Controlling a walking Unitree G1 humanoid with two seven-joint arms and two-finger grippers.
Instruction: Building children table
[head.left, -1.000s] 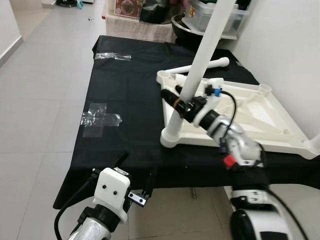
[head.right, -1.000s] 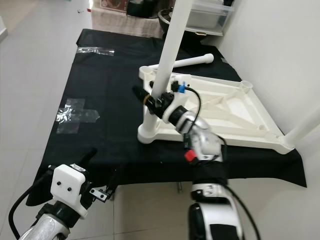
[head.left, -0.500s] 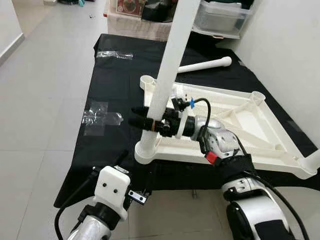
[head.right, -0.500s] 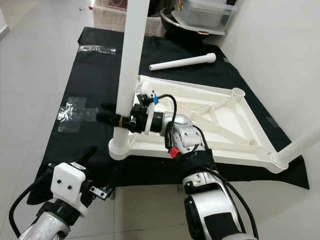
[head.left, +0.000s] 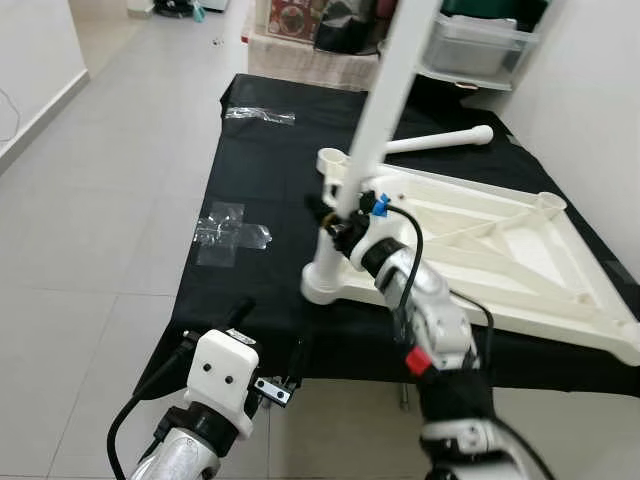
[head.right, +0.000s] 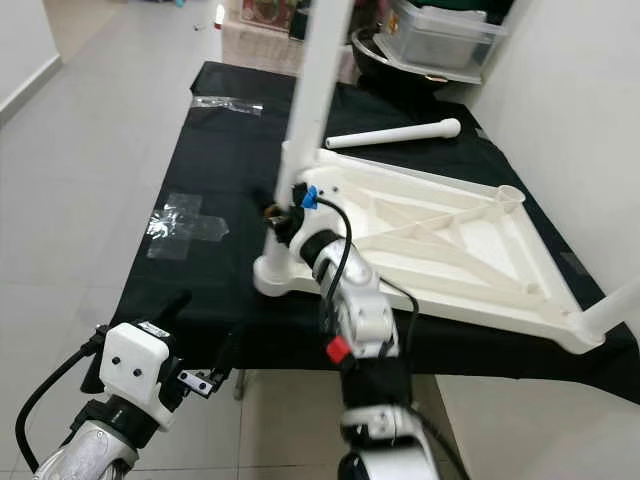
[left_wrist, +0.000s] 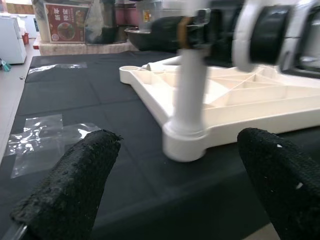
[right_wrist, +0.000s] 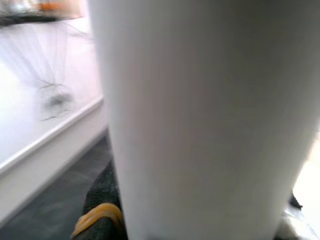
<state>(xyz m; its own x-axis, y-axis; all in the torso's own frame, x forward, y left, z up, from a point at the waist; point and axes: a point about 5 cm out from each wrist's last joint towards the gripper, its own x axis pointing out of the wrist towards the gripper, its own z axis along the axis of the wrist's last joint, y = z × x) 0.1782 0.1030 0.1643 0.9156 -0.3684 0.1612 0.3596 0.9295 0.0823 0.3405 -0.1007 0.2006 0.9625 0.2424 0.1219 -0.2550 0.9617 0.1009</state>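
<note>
With the right gripper (head.left: 335, 222) clamped on a leg (head.left: 375, 130) seated in the near corner of the upturned tabletop (head.left: 500, 255), another leg (head.left: 440, 141) lies loose beyond; the left gripper (left_wrist: 175, 185) hangs open.

one white tabletop (head.left: 500, 250), three table legs (head.left: 385, 100), two clear tape patches (head.left: 232, 222), one black cloth (head.left: 250, 170)

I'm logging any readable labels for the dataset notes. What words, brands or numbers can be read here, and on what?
Red box behind the black table: printed text and a picture, too small and blurred to read.
White table top, upright leg, loose leg, left gripper: no text seen.
Nothing else legible.
</note>
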